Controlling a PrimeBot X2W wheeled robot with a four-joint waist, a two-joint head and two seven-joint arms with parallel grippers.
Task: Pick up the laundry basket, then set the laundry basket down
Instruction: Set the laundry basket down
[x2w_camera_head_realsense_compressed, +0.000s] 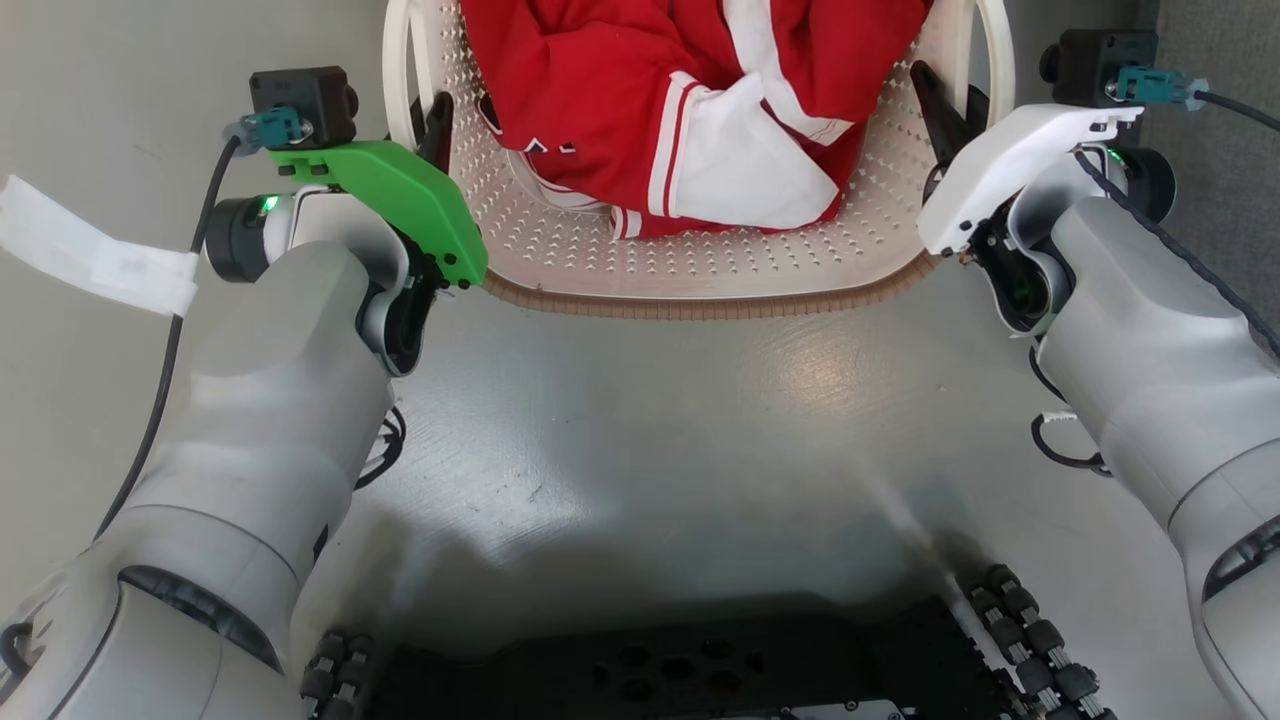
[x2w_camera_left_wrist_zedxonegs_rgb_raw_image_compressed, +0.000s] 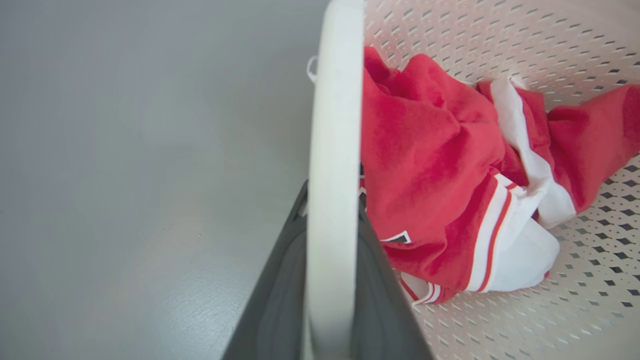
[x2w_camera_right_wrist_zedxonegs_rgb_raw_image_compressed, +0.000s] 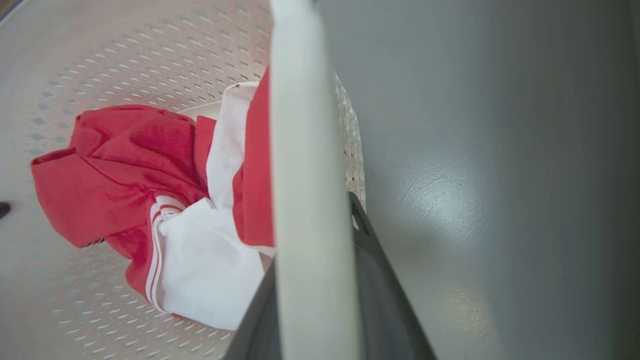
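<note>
The laundry basket (x2w_camera_head_realsense_compressed: 700, 270) sits between the two arms, with the left end effector (x2w_camera_head_realsense_compressed: 437, 125) at one side and the right end effector (x2w_camera_head_realsense_compressed: 930, 100) at the other. In the left wrist view, the white left loop handle (x2w_camera_left_wrist_zedxonegs_rgb_raw_image_compressed: 334, 125) runs straight up between that end effector's dark fingers (x2w_camera_left_wrist_zedxonegs_rgb_raw_image_compressed: 280, 300), which press on it from both sides, so it is clamped on the handle. The right end effector is likewise clamped around the right loop handle (x2w_camera_right_wrist_zedxonegs_rgb_raw_image_compressed: 300, 125). Just inward of each end effector, a crumpled red and white garment (x2w_camera_head_realsense_compressed: 640, 90) lies inside the basket. Outward of each is grey floor (x2w_camera_head_realsense_compressed: 650, 420). I cannot tell whether the basket touches the floor.
</note>
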